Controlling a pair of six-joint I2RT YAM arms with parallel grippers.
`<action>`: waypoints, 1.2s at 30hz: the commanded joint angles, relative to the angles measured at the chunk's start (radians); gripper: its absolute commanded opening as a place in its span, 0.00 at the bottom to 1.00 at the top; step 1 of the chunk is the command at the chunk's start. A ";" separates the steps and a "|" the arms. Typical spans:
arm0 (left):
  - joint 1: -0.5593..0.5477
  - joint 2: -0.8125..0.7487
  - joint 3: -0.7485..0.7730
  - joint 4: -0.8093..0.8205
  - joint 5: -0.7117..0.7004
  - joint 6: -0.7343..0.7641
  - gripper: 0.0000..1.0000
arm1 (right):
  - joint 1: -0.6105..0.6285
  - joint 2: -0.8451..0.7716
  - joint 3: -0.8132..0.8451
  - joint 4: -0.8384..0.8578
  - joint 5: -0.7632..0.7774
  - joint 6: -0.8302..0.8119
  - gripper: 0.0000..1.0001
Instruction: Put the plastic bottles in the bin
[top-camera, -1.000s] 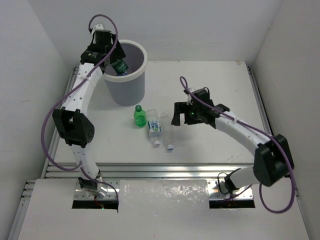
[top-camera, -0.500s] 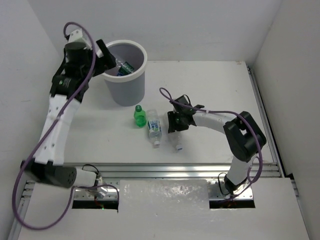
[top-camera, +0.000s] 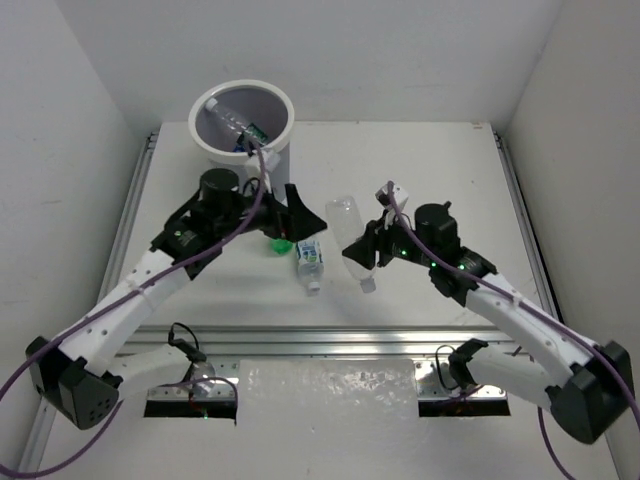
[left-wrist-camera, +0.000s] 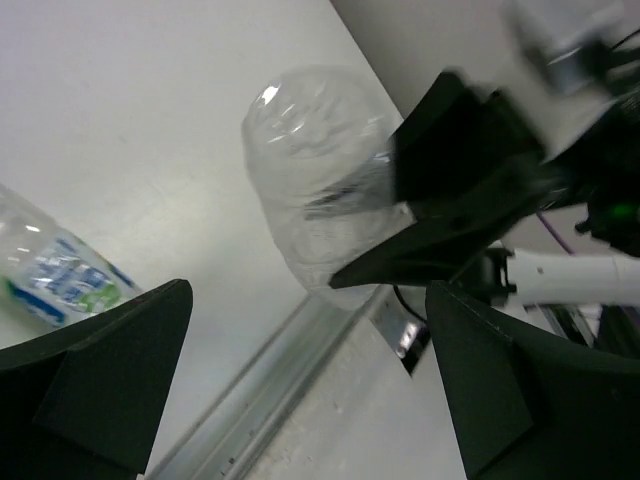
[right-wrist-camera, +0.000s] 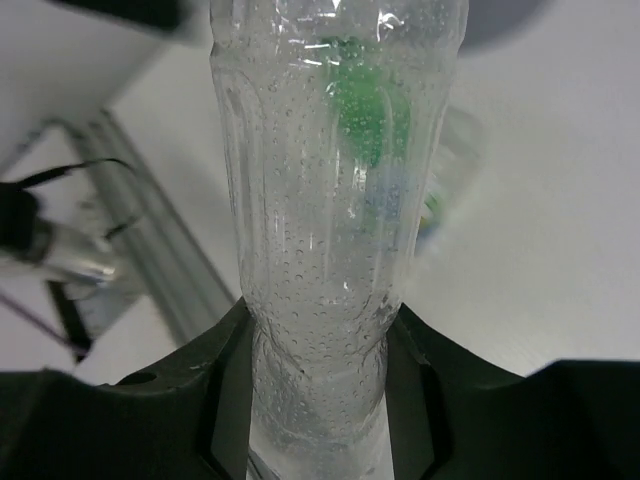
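Note:
My right gripper is shut on a clear unlabelled plastic bottle and holds it off the table, cap end down. That same bottle fills the right wrist view. My left gripper stands open and empty just left of it, above a green bottle that it partly hides. A clear bottle with a blue-white label lies on the table between the arms. The bin stands at the back left with bottles inside.
A metal rail runs along the table's near edge. White walls close in the left, right and back sides. The left arm's purple cable passes in front of the bin.
My right gripper shut on the clear bottle and lifted it off the table. My left arm swung from the bin across to the table's middle, open and empty.

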 joint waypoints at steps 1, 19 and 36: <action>-0.066 0.010 -0.027 0.194 0.182 -0.036 1.00 | -0.007 -0.075 -0.004 0.185 -0.319 -0.040 0.07; -0.130 0.154 0.361 -0.104 -0.516 -0.020 0.00 | -0.014 -0.170 0.133 -0.094 0.037 -0.046 0.99; 0.393 0.722 1.031 -0.391 -0.789 0.091 0.00 | -0.016 -0.002 0.067 -0.193 0.317 -0.007 0.99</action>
